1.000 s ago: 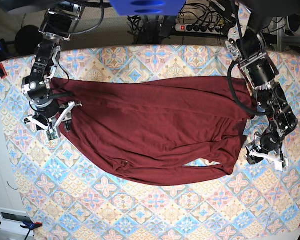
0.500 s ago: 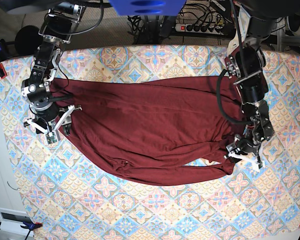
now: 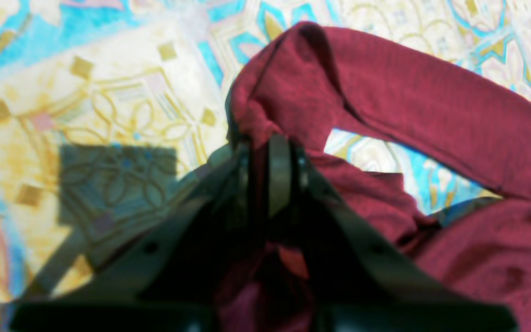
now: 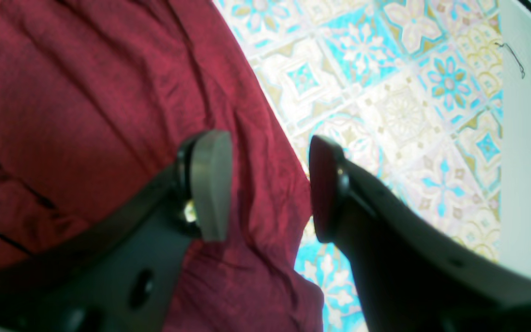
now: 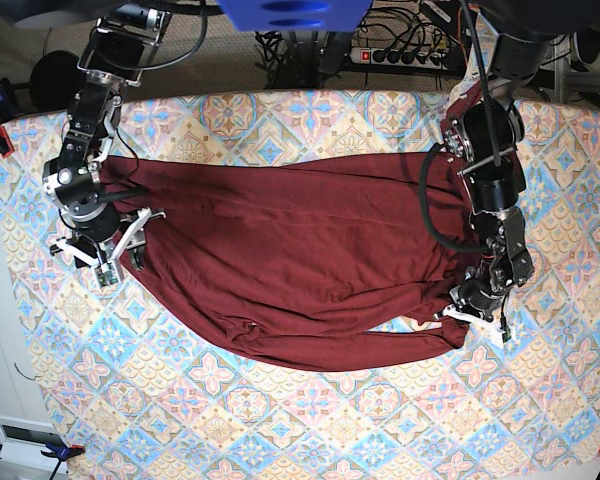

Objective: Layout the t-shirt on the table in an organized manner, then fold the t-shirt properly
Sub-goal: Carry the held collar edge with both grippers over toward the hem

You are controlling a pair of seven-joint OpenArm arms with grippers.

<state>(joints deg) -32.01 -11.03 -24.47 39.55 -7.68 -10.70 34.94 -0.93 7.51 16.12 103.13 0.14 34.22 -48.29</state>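
Swinging inward across the table (image 5: 280, 420), my left gripper (image 5: 477, 318) now pinches the t-shirt (image 5: 300, 260) corner while my right gripper (image 5: 102, 250) gapes over its opposite edge; spreading continues, so next I pull outward.

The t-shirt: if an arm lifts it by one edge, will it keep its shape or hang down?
The t-shirt will probably hang limp: it lies in soft wrinkles and bunches where the left gripper pinches it. It looks thin, so likely light. It may drag and stretch across the table rather than slide flat.
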